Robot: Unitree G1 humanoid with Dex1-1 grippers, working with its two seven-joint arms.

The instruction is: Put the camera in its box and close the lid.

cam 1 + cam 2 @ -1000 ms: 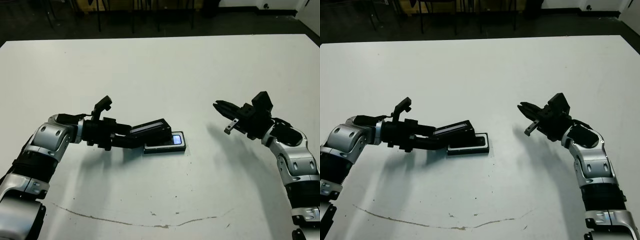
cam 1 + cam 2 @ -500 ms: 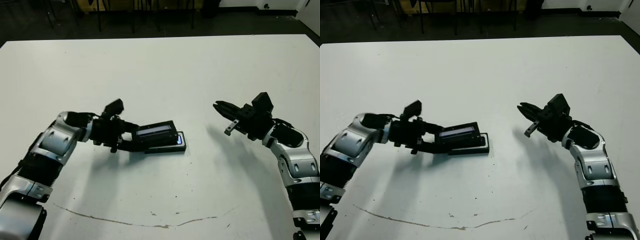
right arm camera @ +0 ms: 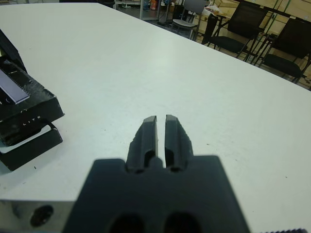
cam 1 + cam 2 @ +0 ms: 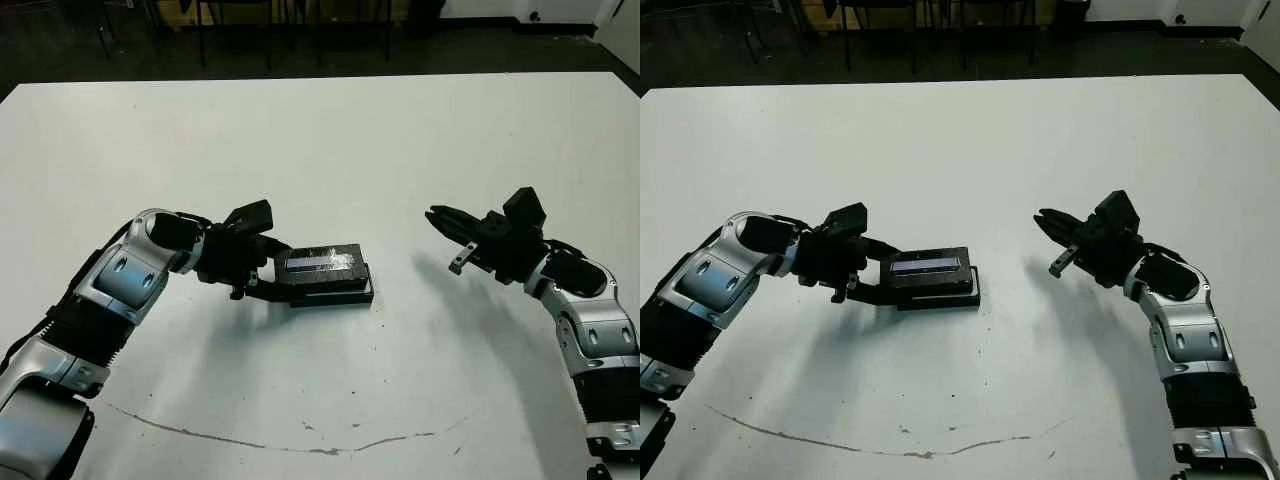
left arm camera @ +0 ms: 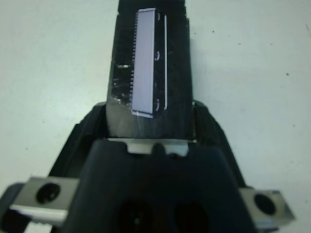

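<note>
**Inspector A:** Left claw (image 4: 268, 281) pinches the lid (image 4: 320, 264) by its end, stripe up, over the box (image 4: 330, 296) on the surface (image 4: 320, 140).

**Inspector B:** Seated?

**Inspector A:** Apparently not (far end sits raised, right wrist view). Release risks a skewed lid. Camera hidden. Right claw (image 4: 440, 215) pressed together, idle, well apart.
</note>
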